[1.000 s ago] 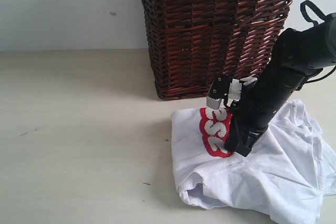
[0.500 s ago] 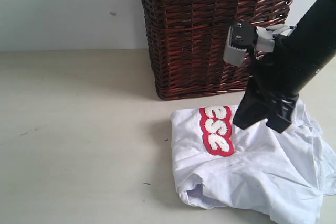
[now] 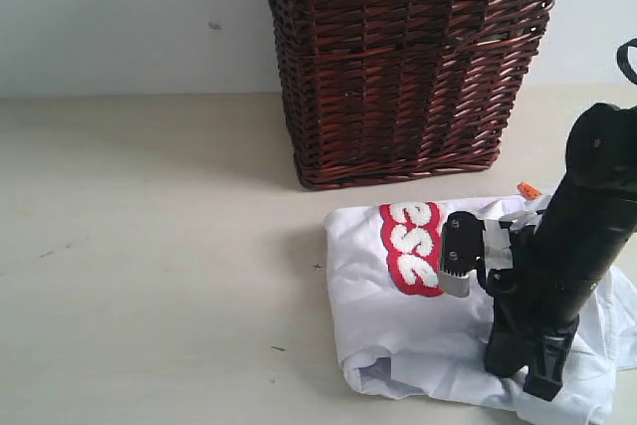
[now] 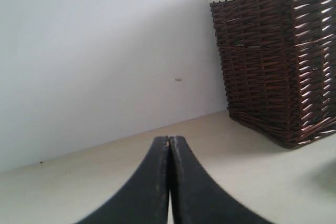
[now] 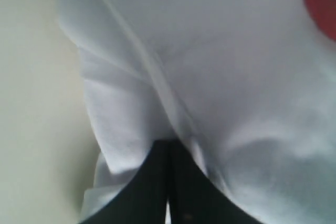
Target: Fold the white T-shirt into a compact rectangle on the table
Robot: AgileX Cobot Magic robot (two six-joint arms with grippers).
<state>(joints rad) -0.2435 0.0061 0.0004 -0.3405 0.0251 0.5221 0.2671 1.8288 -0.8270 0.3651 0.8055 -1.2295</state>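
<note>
The white T-shirt (image 3: pixel 398 325) lies crumpled on the table (image 3: pixel 149 246) in front of the basket, its red lettered strip (image 3: pixel 410 246) facing up and a small orange tag (image 3: pixel 529 189) at its far edge. My right gripper (image 3: pixel 537 385) points down at the shirt's near edge. In the right wrist view its fingers are together, the right gripper (image 5: pixel 168 142) touching a fold of the white T-shirt (image 5: pixel 236 66) with no cloth seen between them. My left gripper (image 4: pixel 169 139) is shut and empty, well above bare table, and is out of the exterior view.
A tall dark brown wicker basket (image 3: pixel 408 67) with a lace rim stands right behind the shirt; the left wrist view shows the basket (image 4: pixel 278 61) too. A pale wall runs behind the table. Bare tabletop stretches to the left of the shirt.
My right arm lifted off the red strip, swung up and right, then came down on the shirt's near edge. Nearly the whole red strip and the orange tag now show.
</note>
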